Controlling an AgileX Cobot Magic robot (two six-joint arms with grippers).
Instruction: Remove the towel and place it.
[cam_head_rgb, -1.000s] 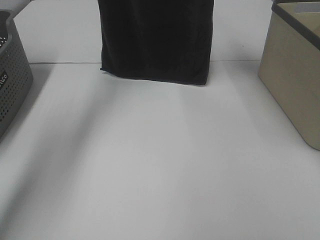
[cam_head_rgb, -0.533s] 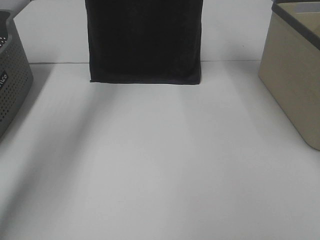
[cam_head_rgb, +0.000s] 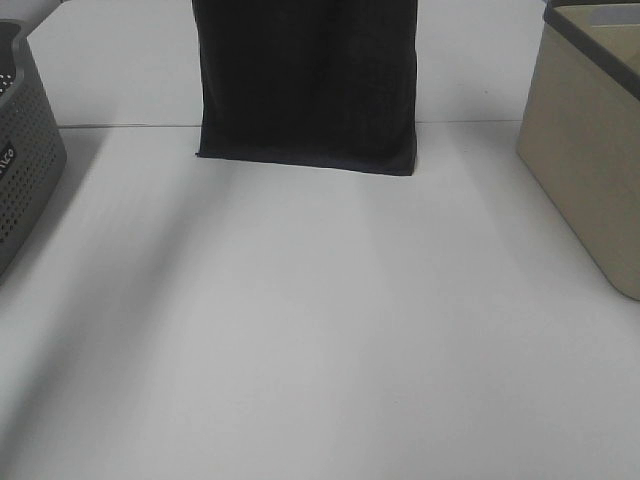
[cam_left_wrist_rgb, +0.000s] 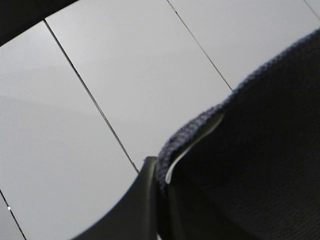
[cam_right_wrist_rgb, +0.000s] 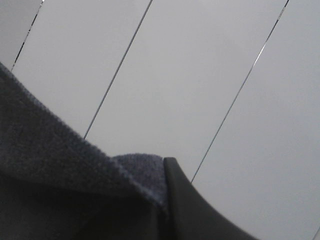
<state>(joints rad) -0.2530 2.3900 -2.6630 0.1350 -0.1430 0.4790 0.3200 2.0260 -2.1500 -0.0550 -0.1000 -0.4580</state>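
Note:
The dark navy towel hangs flat from above the top of the exterior high view. Its lower hem sits level with the far part of the white table. Neither gripper shows in that view. In the left wrist view, my left gripper is shut on an upper edge of the towel, with one dark finger against the hem. In the right wrist view, my right gripper is shut on another edge of the towel, its finger pressed to the cloth.
A grey perforated basket stands at the table's left edge. A beige bin with a dark rim stands at the right. Both wrist views look onto white panelled surfaces with thin dark seams.
The hanging towel swung to the left half a second ago and has swung back to the right. Its hem stays at about the same height. Both grips are unchanged.

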